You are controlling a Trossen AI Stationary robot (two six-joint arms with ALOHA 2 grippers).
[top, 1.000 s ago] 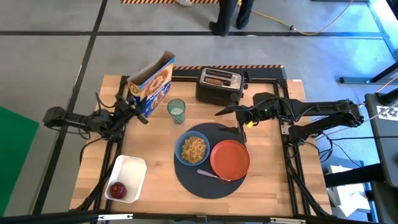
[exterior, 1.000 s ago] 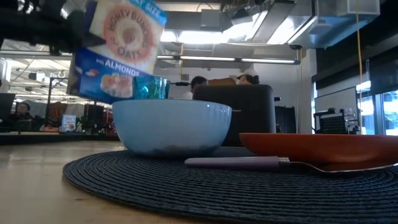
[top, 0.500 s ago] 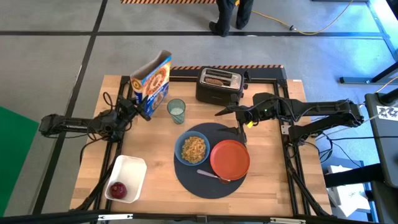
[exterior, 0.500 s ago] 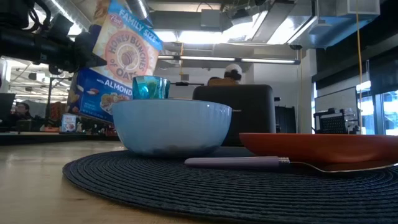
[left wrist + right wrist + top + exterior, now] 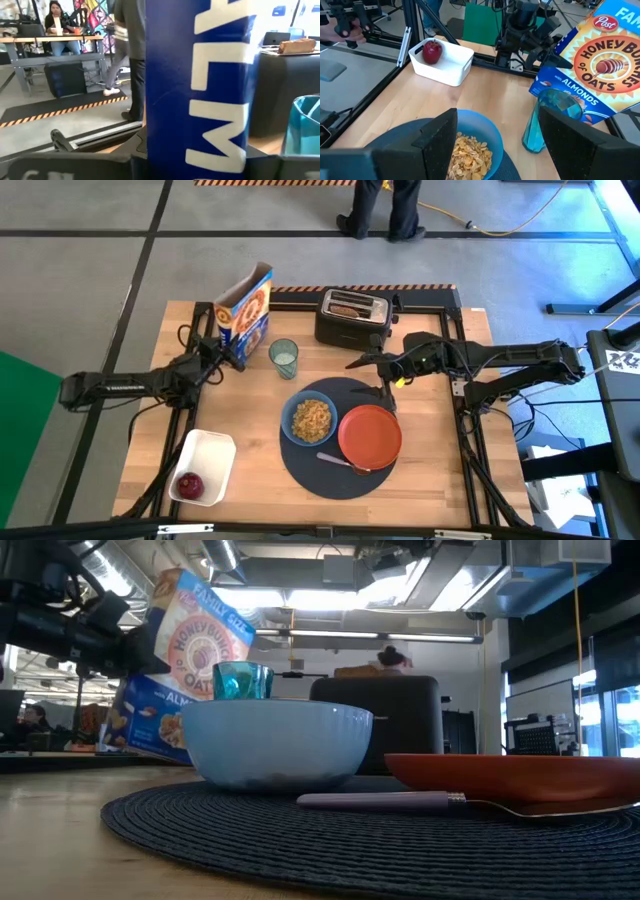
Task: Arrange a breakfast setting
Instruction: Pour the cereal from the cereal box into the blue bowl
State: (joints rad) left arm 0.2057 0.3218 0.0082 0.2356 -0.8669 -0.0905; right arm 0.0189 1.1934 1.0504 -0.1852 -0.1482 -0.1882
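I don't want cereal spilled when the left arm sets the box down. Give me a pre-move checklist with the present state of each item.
1. Left gripper shut on the cereal box: ok, the box is clamped between its fingers.
2. Box upright: not ok, it leans in the low view.
3. Box resting on the table: cannot tell.
4. Greenish glass apart from the box: ok, but it stands close beside it.
5. Blue bowl filled with cereal, on the round dark mat: ok.
6. Right gripper away from the box: ok, it hovers open in front of the toaster.
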